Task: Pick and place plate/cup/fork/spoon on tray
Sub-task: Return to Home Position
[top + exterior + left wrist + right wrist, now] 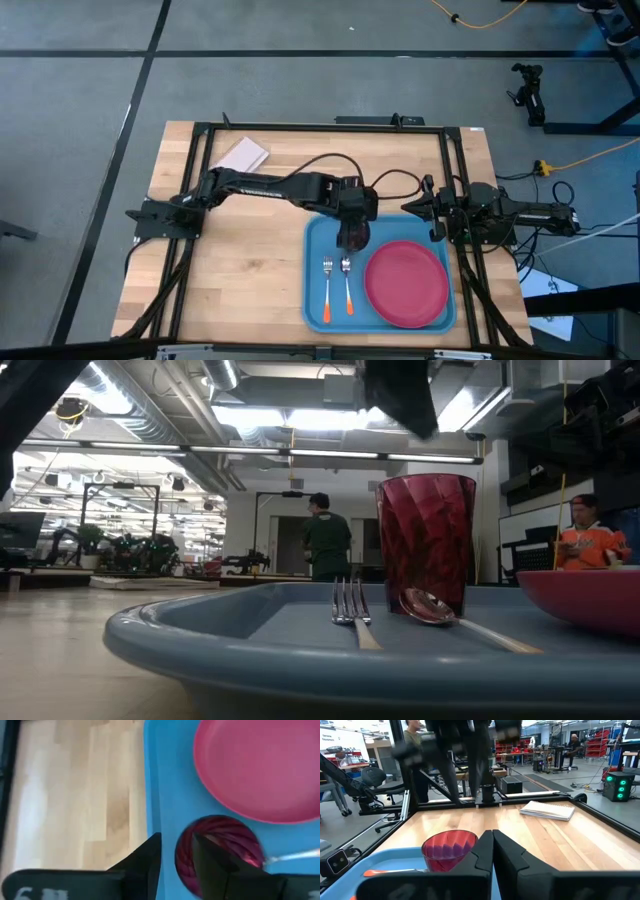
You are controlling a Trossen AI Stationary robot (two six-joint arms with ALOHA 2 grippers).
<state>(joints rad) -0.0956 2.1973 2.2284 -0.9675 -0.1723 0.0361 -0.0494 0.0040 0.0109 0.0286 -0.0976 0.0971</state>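
Left wrist view: left fingers (145,862) spread over cup (225,840) on tray (165,795); right fingers (482,852) together.

in tray (316,250): cup (354,236) behind fork (327,285), spoon (347,287) | plate (406,283) right (pad (240,155) outside, far-left)

Parted fingers (212,862) hover over the cup (235,837) (plate (260,765) beside) on the tray (165,780).

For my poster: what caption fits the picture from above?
Left gripper hovers over the cup on the tray with fork, spoon and plate; right gripper waits beside the tray.
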